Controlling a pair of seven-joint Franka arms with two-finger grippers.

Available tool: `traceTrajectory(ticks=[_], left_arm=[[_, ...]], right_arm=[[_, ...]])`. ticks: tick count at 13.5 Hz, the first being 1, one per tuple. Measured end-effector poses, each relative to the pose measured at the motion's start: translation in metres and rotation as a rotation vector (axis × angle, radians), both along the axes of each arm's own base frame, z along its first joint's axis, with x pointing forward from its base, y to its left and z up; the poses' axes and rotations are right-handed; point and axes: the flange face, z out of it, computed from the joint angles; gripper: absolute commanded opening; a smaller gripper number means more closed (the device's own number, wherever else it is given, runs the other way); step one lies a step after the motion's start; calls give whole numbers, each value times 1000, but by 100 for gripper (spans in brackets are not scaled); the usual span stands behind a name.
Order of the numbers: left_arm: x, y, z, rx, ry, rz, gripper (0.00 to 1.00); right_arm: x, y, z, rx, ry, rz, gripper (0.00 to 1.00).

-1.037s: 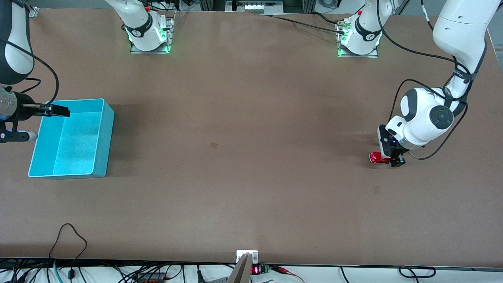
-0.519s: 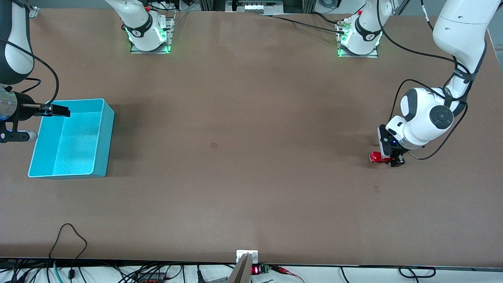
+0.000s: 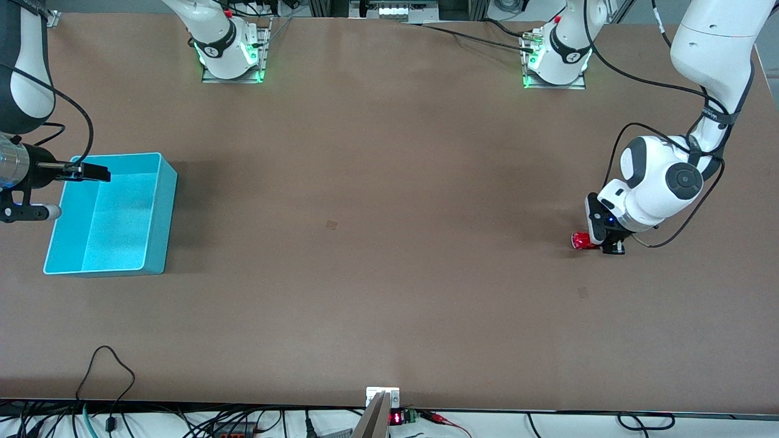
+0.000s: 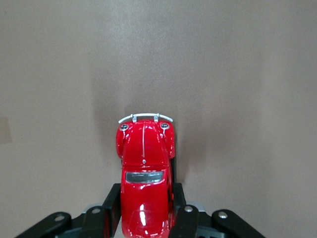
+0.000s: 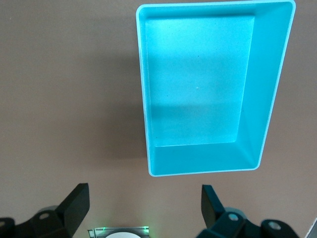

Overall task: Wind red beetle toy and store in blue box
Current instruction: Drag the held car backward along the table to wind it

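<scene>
Beetle pinched low on the bench for winding, box waiting empty.

The red beetle toy [image 4: 144,186] is clamped by its sides in the left gripper [image 3: 604,245], nose projecting ahead of the fingers, wheels apparently on the bench [image 3: 389,243]. For a good wind, the pinch should be kept firm and the car pressed down and drawn straight back along its own axis. The right gripper [image 3: 85,172] is held spread and empty high above the bench beside the blue box [image 3: 155,213], which lies ahead of its fingers.
</scene>
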Motion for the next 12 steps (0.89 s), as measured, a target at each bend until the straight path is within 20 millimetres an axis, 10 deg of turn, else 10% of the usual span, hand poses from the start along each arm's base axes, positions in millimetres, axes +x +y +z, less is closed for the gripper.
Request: traceTrajectory(ticks=[12], left_arm=[[-1,11,0,0,2,17,28]], right_arm=[[-1,3,0,8,13,20,100]])
